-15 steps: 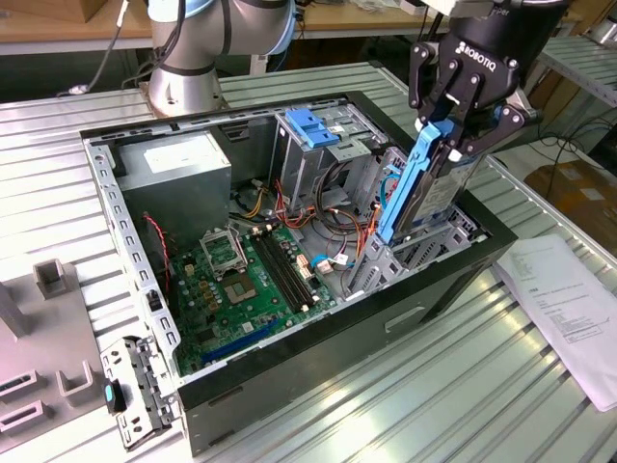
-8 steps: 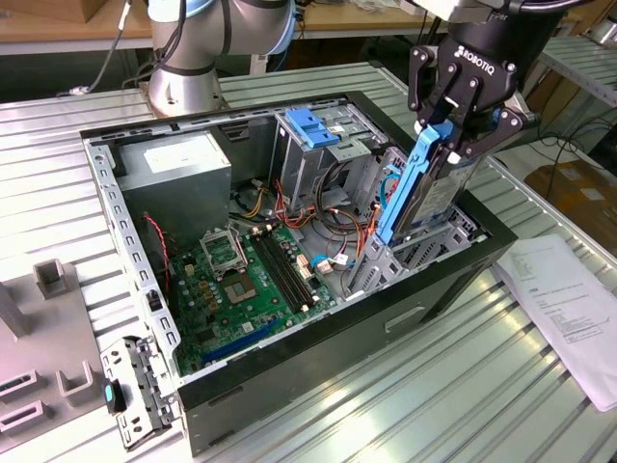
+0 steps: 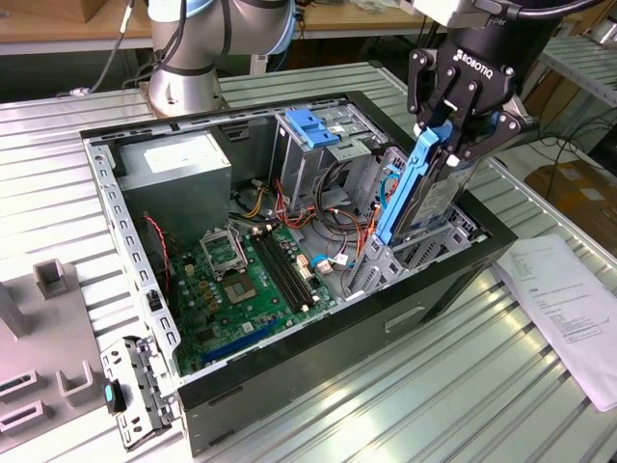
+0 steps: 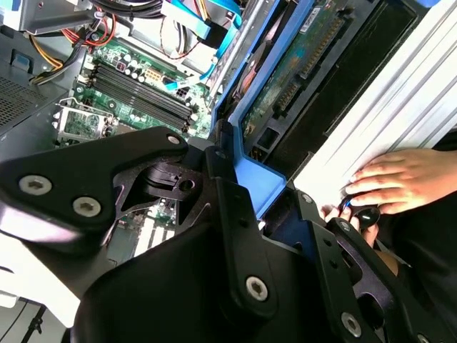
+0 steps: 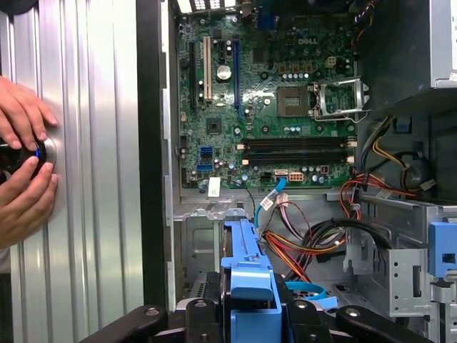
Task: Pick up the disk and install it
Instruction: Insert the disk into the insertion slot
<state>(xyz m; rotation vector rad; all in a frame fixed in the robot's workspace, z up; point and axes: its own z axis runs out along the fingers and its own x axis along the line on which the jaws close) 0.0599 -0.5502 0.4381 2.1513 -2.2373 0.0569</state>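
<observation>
Disk (image 3: 436,198) clamped by its edges in gripper (image 3: 453,140), upright, lower end at drive bay beside computer case (image 3: 386,338) wall; we see cables (image 3: 337,188) crowding close; disk's bottom edge hidden.

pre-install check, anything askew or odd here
The silver-grey hard drive with blue plastic rails hangs upright in the black end effector over the open black computer case; a person's hand rests beside it.
</observation>
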